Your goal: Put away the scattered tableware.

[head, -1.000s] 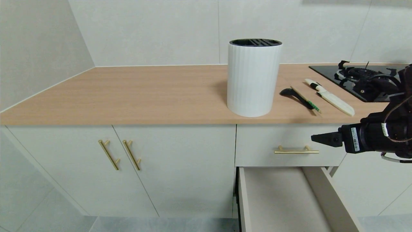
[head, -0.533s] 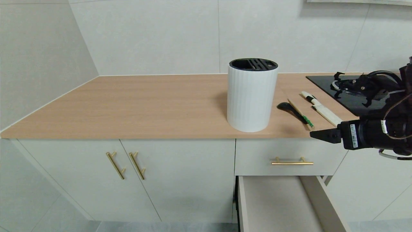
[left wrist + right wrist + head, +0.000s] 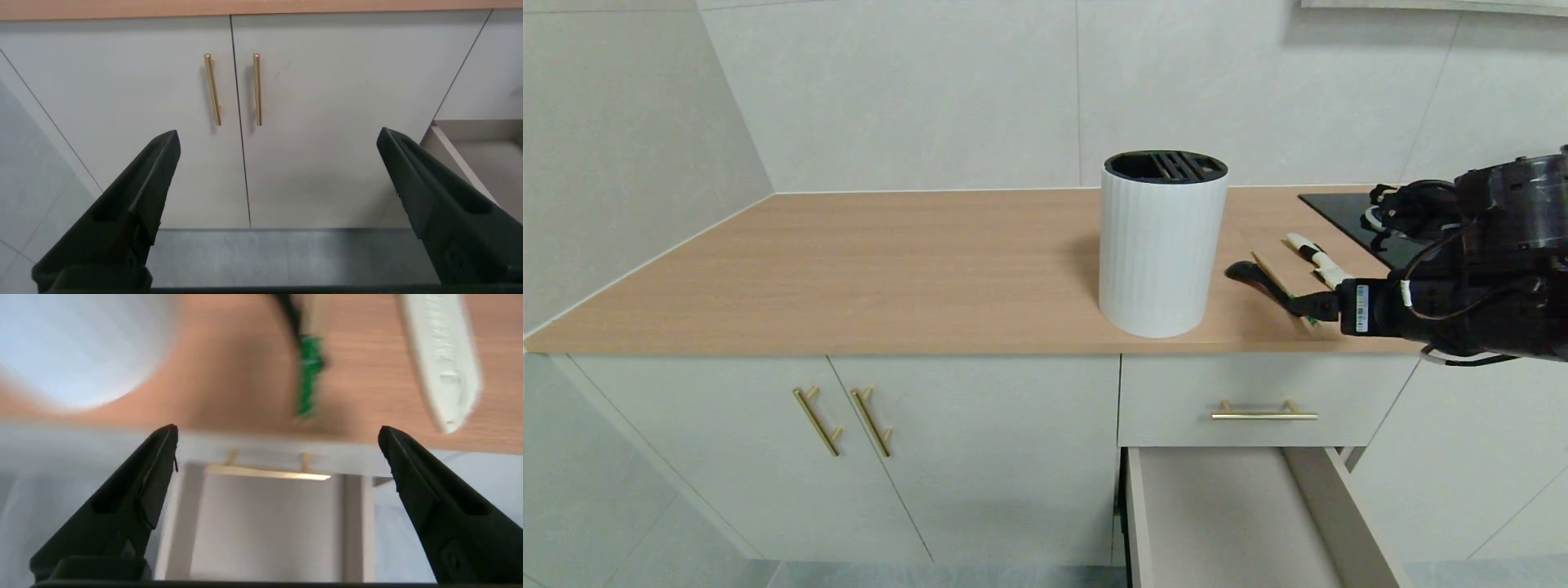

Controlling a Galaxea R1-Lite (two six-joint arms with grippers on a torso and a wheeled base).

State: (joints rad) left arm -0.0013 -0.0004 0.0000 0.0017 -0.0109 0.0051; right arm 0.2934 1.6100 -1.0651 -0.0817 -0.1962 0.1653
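Right gripper [image 3: 1298,305] hovers at the front edge of the counter [image 3: 890,261], close to the black spoon [image 3: 1248,273]. Its wrist view adds what the head view cannot resolve. The fingers are spread wide and empty, the green-tipped chopsticks [image 3: 308,376] lie ahead between them, the white knife [image 3: 441,359] is ahead of one finger, and the open drawer [image 3: 1225,506] is below.

Knife [image 3: 1313,255] blade behind right end effector [image 3: 1304,306]

Soft, even overhead light; the white holder [image 3: 1162,245] casts a faint shadow leftward on the counter [image 3: 890,269]. In the right wrist view the knife [image 3: 439,355] blurs.
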